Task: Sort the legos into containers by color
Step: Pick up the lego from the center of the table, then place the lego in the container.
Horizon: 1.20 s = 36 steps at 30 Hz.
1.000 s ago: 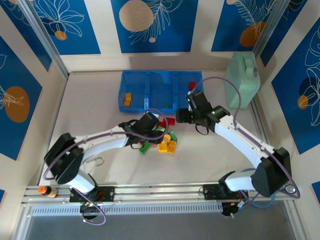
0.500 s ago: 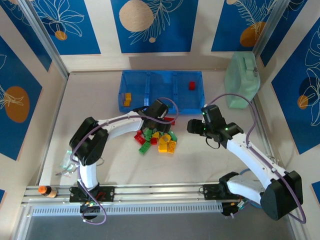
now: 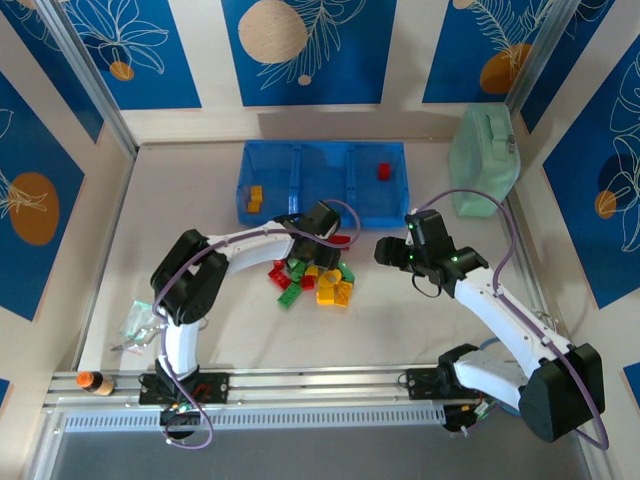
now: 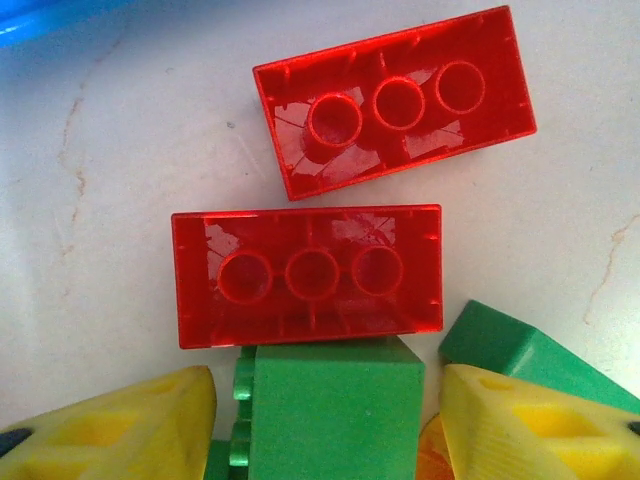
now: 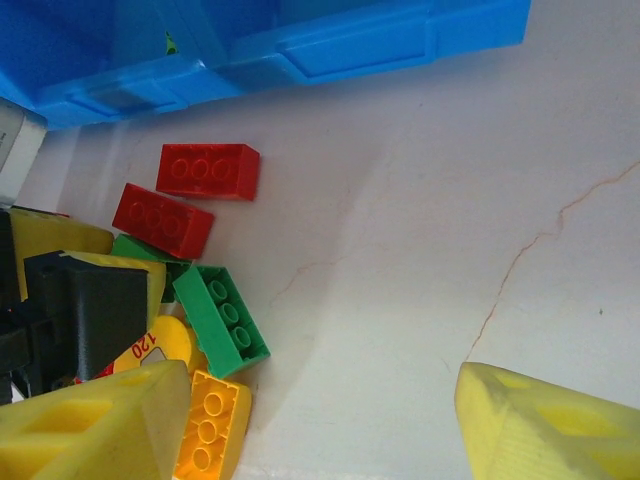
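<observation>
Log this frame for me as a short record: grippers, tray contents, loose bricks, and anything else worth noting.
left gripper: open, low over two red bricks and a green brick
right gripper: open, over bare table right of the pile
tray: yellow-orange bricks in left compartment, one red brick in right compartment
loose pile: red, green and yellow-orange, in front of the tray
two red bricks: hollow side up, side by side, not touching
other: mint case right of the tray
</observation>
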Available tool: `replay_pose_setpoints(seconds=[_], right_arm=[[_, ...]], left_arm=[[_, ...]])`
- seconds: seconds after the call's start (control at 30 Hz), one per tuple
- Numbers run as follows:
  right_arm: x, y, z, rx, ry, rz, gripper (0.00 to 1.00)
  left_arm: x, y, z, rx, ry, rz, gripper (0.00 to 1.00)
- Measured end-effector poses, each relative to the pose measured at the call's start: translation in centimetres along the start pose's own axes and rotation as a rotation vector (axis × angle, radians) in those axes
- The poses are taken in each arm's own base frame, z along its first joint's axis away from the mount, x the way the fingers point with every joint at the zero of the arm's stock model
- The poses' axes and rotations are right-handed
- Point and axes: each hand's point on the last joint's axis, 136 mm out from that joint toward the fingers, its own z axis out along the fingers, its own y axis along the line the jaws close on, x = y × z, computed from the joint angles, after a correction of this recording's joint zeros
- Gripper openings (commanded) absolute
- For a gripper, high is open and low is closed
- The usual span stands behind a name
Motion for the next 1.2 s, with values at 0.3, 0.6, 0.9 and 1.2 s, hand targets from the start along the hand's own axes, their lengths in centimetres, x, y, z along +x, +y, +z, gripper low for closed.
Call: replay_pose_setpoints(seconds=[0.3,0.6,0.9,1.2], right_arm=[[0.2,-0.6,-0.3,0.001,-0.012,0.012,0.7],[0.2,-0.5,-0.5,-0.007,-0.013,0.014,0.7],[0.4,-0.3,-0.6,-0.026,-0.009,0.018,0.7],[1.4,-0.5,-0.9,-0.045,-0.002,0.031,0.7]], left_arm=[[-0.1,0.1,0.0,-0.01,0.002,0.014,0.45],[-1.2,0.2,-1.6,-0.031,-0.015,0.023,0.45],[-10.6,-0.2,-8.0,-0.012,-0.231,0.022,0.45],[-19.1,3.2,-8.0,-0.073,-0.332,-0.011,0.45]])
